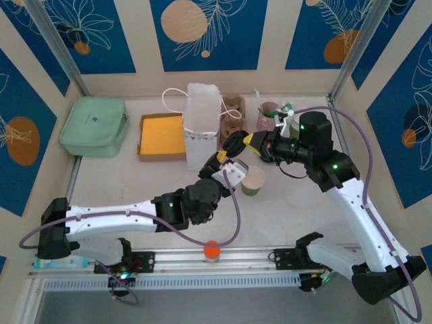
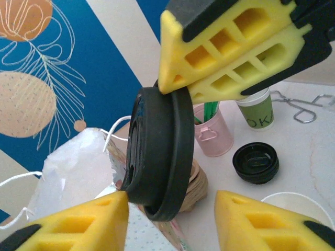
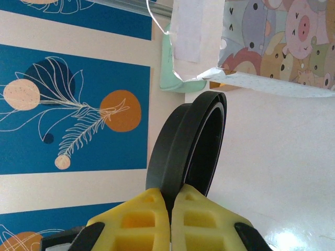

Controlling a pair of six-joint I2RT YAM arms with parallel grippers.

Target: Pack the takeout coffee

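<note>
Left wrist: black lid (image 2: 159, 157), rim clamped by right gripper (image 2: 176, 89), hangs between parted fingers of left gripper (image 2: 171, 203).

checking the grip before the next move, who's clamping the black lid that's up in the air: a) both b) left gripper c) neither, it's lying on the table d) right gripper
d: the right gripper has its fingers pressed shut on the rim of the black lid, while the left gripper has its fingers spread open by it.

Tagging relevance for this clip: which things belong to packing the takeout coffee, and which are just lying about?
Job: round black plastic lid, lidless olive-green paper cup, white paper bag.
Lying about: mint-green square case, orange-lined cardboard box, pink cup with straws.
</note>
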